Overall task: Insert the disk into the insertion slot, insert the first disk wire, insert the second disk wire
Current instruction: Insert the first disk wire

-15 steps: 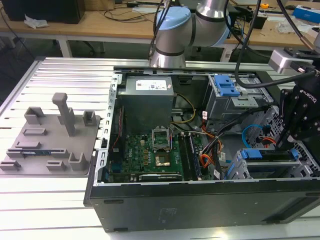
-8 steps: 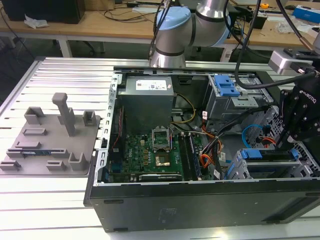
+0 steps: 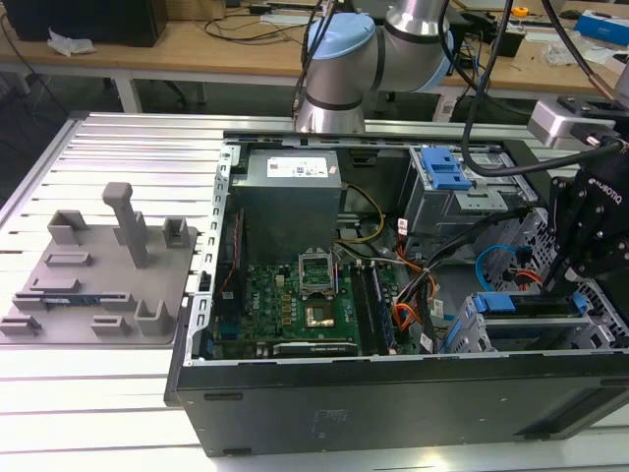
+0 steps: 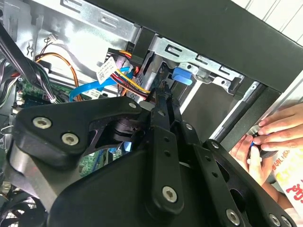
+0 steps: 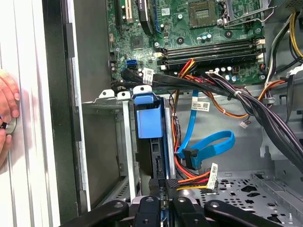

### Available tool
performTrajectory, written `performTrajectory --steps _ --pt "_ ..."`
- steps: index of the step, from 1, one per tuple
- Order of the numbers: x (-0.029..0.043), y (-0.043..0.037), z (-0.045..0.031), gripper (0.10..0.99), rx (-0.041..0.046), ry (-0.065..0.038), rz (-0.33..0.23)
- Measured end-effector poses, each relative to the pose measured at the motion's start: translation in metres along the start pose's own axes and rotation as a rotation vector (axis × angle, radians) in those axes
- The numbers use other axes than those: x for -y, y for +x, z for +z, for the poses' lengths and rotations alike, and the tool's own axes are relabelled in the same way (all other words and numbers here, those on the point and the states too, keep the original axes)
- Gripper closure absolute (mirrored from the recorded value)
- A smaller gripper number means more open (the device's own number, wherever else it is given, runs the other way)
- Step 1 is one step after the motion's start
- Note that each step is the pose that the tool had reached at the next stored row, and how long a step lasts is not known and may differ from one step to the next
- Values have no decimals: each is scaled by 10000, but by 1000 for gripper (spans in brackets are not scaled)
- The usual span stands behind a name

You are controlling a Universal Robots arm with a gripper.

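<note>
The disk (image 5: 157, 158) sits edge-on inside the insertion slot (image 5: 124, 142), and its blue carrier tab (image 5: 149, 118) stands out at the slot's mouth. In the exterior view the disk (image 3: 496, 303) lies in the grey cage (image 3: 462, 329) at the case's near right corner. My gripper (image 5: 164, 190) is shut on the black plug of the first disk wire (image 5: 195, 178), held at the disk's rear edge. The second disk wire (image 5: 210, 144) loops beside it, and its plug (image 5: 191, 158) hangs just off the disk. In the second wrist view my gripper (image 4: 163, 92) points into the cage. The gripper (image 3: 565, 280) hangs over the cage.
A person's hand (image 4: 274, 135) is clear of the case's outer edge, out over the table slats. Thick black cables (image 5: 246, 101) cross above the bay. A taller bay with a blue latch (image 3: 447, 172) stands behind. The motherboard (image 3: 305, 295) fills the case's middle.
</note>
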State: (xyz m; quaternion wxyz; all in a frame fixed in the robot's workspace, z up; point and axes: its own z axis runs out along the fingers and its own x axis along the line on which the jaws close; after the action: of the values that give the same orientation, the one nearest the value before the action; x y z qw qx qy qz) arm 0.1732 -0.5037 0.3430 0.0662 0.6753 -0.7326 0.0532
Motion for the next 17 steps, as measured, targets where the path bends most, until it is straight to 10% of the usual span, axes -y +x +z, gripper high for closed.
performTrajectory --steps 17 --pt "-3 -1 49 922 -4 41 -246"
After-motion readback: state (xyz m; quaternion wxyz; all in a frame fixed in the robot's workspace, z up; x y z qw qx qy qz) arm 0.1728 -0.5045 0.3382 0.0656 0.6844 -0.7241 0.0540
